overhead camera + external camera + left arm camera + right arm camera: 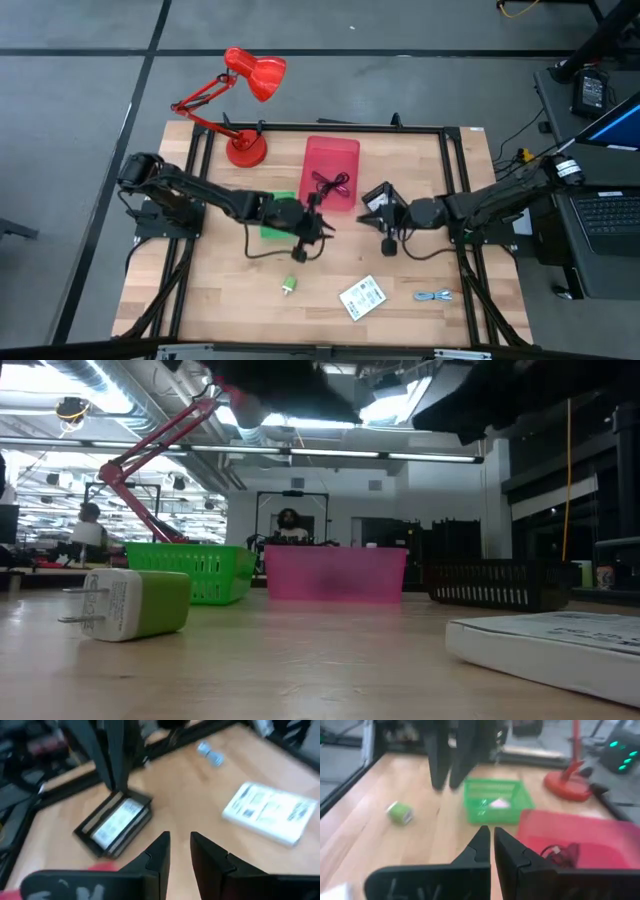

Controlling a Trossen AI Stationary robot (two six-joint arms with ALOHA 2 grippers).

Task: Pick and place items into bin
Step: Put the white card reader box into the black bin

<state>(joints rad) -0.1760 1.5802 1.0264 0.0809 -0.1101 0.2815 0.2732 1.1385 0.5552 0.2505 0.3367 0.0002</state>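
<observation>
Beyond the left gripper (322, 232), fingers narrowly parted and empty, lies the white packet (361, 297), toward the worktop's (220, 290) front edge; right gripper (383, 221) shut, empty, beside the pink bin (331, 152).

white packet (362, 297) flat, front | blue-grey cable (433, 296) beside | green piece (289, 285) left

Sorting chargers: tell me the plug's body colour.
Green and white plug, clearest in the low view.
</observation>
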